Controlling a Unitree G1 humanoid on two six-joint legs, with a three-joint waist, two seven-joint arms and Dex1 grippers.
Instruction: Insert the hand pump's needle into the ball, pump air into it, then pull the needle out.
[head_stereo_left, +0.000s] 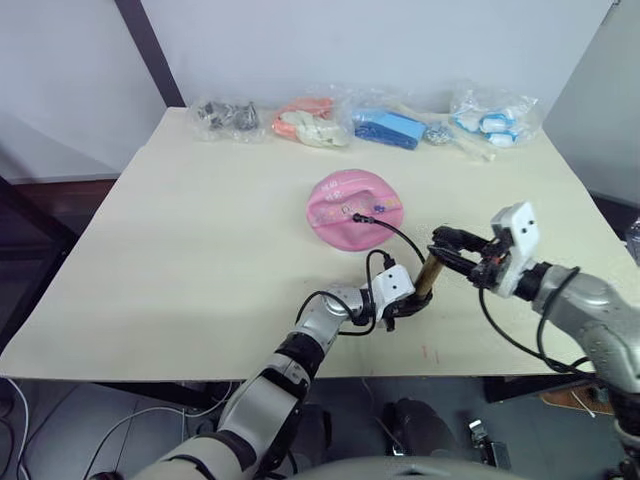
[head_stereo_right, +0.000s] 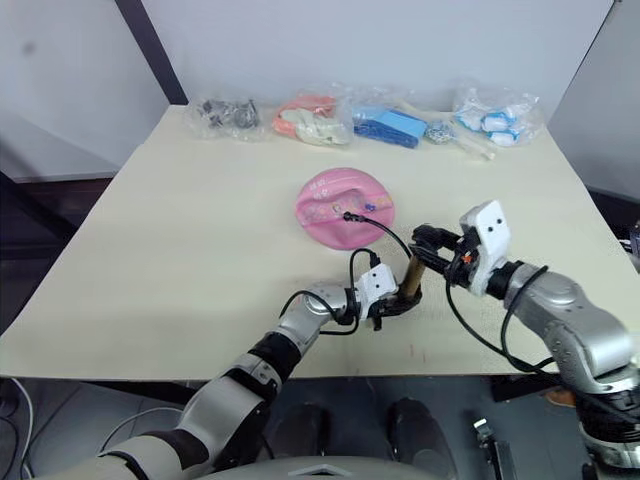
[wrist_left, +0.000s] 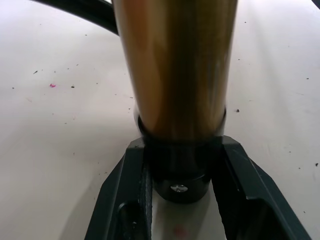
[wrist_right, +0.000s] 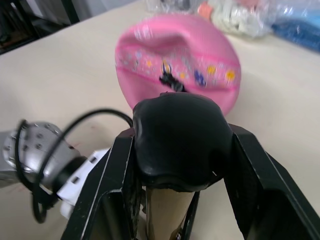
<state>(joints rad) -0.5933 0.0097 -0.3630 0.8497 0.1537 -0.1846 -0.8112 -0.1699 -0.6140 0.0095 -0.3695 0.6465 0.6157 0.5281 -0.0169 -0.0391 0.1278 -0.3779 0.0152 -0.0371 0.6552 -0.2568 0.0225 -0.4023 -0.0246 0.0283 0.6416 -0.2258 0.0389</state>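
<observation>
Bronze, rigid hand pump (head_stereo_left: 429, 277), lower right of centre: my left gripper (head_stereo_left: 398, 312) is clamping its base, my right gripper (head_stereo_left: 447, 248) its handle; limp ball (head_stereo_left: 354, 209) is sagging.

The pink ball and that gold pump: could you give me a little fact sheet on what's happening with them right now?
ball: pink, limp and dented, lying on the table
needle: at the ball's valve, on the black hose
hand pump: tilted, near the table's front edge
left gripper: clamped on the pump's black bottom end
right gripper: closed around the pump's black handle
background: clear bags along the far edge
</observation>
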